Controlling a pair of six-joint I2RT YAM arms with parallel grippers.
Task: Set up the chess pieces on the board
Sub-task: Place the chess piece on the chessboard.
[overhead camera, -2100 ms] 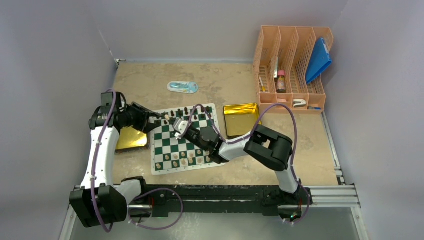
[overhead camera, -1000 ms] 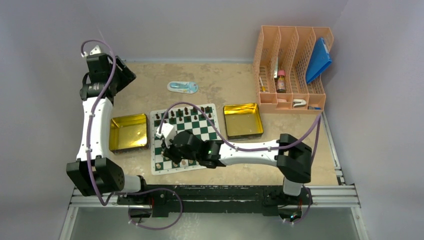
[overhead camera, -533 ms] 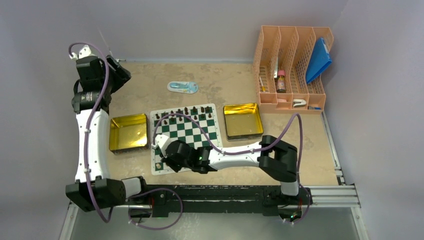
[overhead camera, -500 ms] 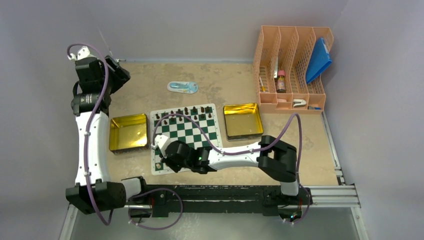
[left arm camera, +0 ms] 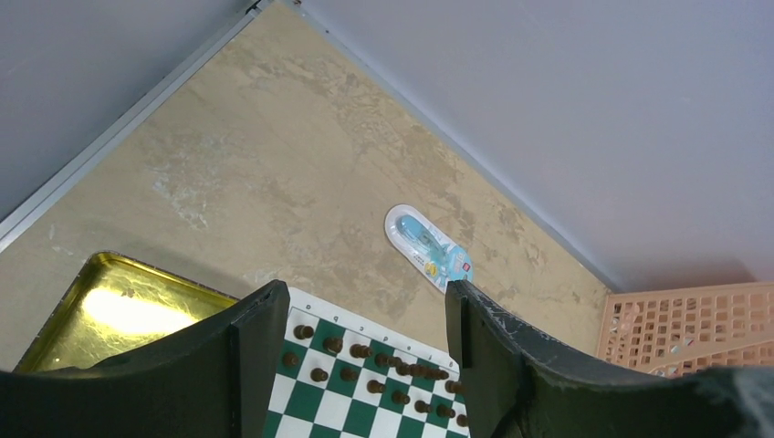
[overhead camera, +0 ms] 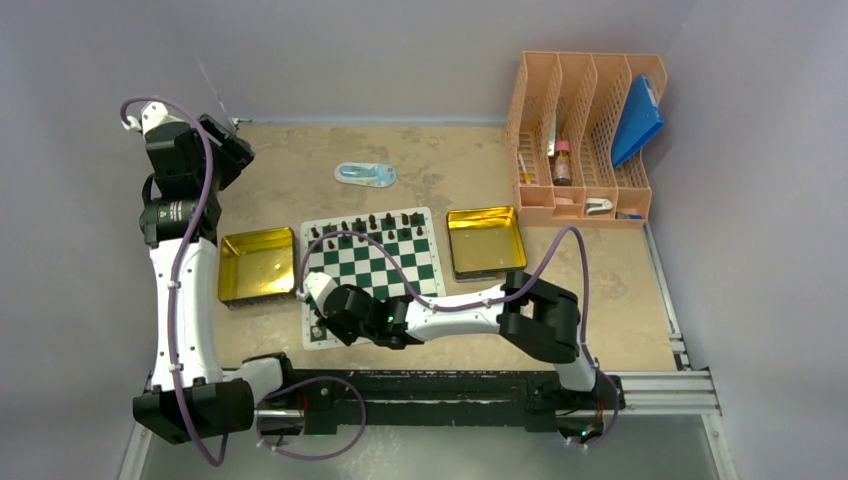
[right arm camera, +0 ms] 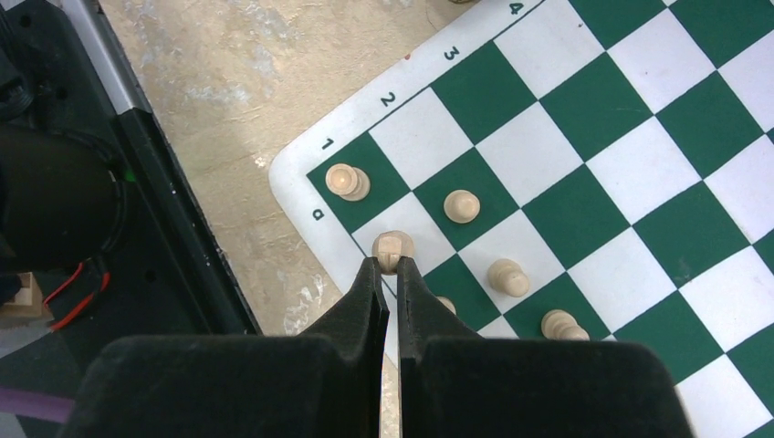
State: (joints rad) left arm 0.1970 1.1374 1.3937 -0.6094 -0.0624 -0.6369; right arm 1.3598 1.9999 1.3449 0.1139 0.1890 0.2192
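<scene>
Right gripper (right arm camera: 391, 266) pressed together, tips against 1 cream piece (right arm camera: 393, 246) (near a corner of the board (right arm camera: 584, 137)); left gripper (left arm camera: 360, 308) spread, empty.

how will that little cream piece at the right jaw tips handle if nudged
Probably light and easily knocked: the cream piece is smaller than one square of the board. Likely to tip rather than roll, with its angular head. May slip: the right gripper seems to pinch it with only its jaw tips.

- Board (overhead camera: 385, 265): green-and-white checks, white border.
- Cream chess pieces (right arm camera: 461, 205); dark brown chess pieces (left arm camera: 333, 345).
- Left tray (overhead camera: 258, 265) and right tray (overhead camera: 485, 240): shiny gold.
- Tabletop (overhead camera: 440, 170): mottled beige.
- Rack (overhead camera: 580, 100): peach-orange lattice; folder (overhead camera: 636, 120) inside it: blue.
- Fingers (right arm camera: 365, 301): black.
</scene>
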